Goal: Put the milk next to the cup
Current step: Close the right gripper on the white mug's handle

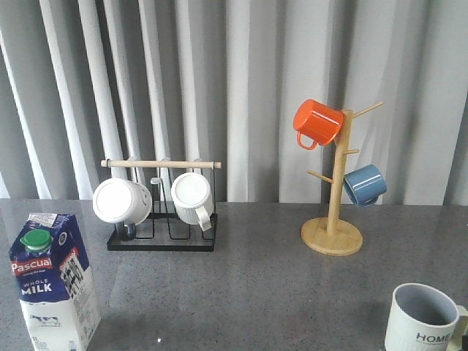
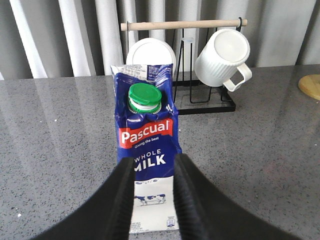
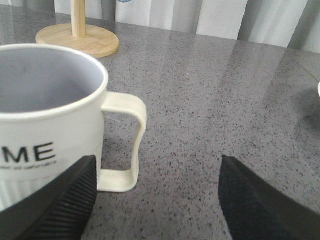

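The milk, a blue-and-white Pascual carton with a green cap, stands upright at the table's front left. In the left wrist view the milk stands just beyond my left gripper. The jaws stand a narrow gap apart with nothing between them, and the fingers cover the carton's lower edges. The cup, a pale smooth HOME mug, stands at the front right. In the right wrist view the cup sits beside one finger of my part-open right gripper, its handle between the jaws. Only a bit of my right gripper shows in the front view, at the lower right edge.
A black wire rack with a wooden bar holds two white mugs at the back left. A wooden mug tree at the back right carries an orange mug and a blue mug. Grey curtains hang behind.
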Controlling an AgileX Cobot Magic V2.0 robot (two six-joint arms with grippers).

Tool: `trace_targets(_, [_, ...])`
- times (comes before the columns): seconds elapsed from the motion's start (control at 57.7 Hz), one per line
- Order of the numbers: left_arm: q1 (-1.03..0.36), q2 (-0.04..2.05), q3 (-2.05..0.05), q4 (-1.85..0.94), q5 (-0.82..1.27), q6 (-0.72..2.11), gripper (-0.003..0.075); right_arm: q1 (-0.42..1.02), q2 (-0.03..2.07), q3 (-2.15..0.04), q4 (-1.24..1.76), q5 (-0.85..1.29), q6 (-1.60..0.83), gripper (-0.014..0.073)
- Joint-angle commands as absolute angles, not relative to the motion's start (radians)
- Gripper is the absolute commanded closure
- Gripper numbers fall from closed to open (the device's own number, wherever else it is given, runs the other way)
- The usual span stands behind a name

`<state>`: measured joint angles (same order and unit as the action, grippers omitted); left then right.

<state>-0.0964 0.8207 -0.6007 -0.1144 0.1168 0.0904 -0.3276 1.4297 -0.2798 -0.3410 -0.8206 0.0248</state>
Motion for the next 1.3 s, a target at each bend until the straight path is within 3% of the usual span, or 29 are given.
trace_targets(0.0, [-0.103,0.816,-0.637,-0.118,0.048,0.082,0.0514,-0.334,1.44,-0.318,-0.337,-0.927,0.014,0.0101])
trace_targets(0.797, [-0.103,0.816,-0.637,-0.118,0.048,0.082,0.0514,-0.334,1.628,-0.423,-0.346,-0.997,0.025,0.0147])
trace_targets(0.901, [-0.103,0.816,-0.637,-0.118,0.048,0.082,0.0514,-0.334,1.656,-0.423,-0.348,-1.0,0.031,0.0225])
trace_targets(1.109, [-0.103,0.816,-0.637,-0.118,0.048,0.082,0.0514,-0.334,1.672,-0.423,-0.406,-1.033,0.033,0.0607])
trace_targets(1.282, [-0.103,0.816,-0.637,-0.118,0.048,0.082,0.0514,-0.334,1.673,-0.456,-0.411,-1.014,0.038,0.0604])
